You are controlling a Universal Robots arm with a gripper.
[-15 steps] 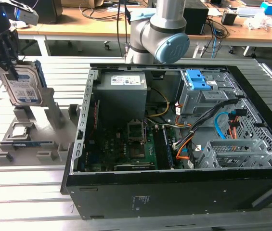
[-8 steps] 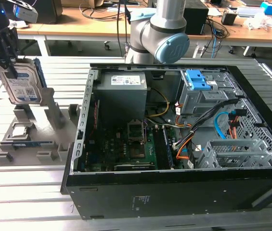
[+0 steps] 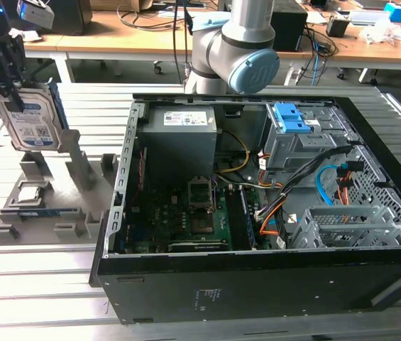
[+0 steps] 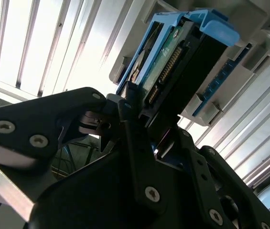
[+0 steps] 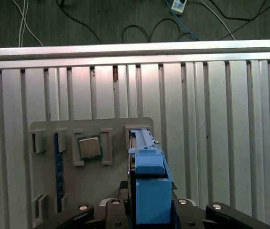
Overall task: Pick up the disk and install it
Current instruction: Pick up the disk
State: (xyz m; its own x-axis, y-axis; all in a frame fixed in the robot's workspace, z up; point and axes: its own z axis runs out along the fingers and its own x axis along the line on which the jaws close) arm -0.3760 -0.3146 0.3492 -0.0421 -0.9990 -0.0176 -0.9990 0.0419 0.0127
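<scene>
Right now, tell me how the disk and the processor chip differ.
The disk stands on edge, clamped in the gripper; the processor chip lies flat in the grey holder, untouched. The disk is larger and rectangular; the processor chip is small and square. The disk has blue rails and a label; the processor chip is plain. Both are silvery metal.
</scene>
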